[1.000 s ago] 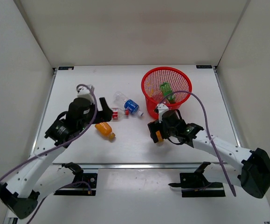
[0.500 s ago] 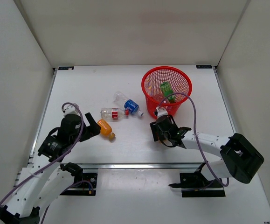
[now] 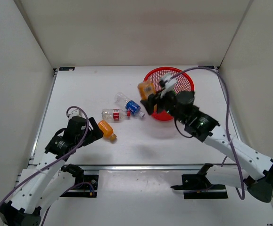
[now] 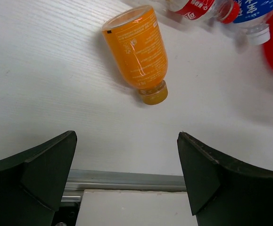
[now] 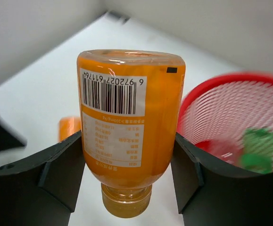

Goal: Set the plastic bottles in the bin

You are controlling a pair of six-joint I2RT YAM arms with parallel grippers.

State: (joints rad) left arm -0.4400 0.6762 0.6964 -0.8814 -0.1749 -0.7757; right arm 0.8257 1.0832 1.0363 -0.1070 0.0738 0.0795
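White worktop [image 3: 79,94], plain walls. Right jaws, a second ago low on worktop near bin [image 3: 169,69], now raised at bin's left rim, clamped on orange bottle [image 5: 129,127]; drop looks next. Left jaws wide, pulled back, just near of second orange bottle [image 4: 136,52]. Blue-labelled bottle [image 3: 130,106] and red-labelled bottle [image 3: 113,114] lie mid-worktop. Green bottle [image 5: 258,150] already in bin.

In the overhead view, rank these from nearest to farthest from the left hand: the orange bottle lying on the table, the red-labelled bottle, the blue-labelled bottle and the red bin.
From the left hand:
1. Orange bottle, just to its right.
2. Red-labelled bottle, farther back.
3. Blue-labelled bottle, back and right.
4. Red bin, far right.
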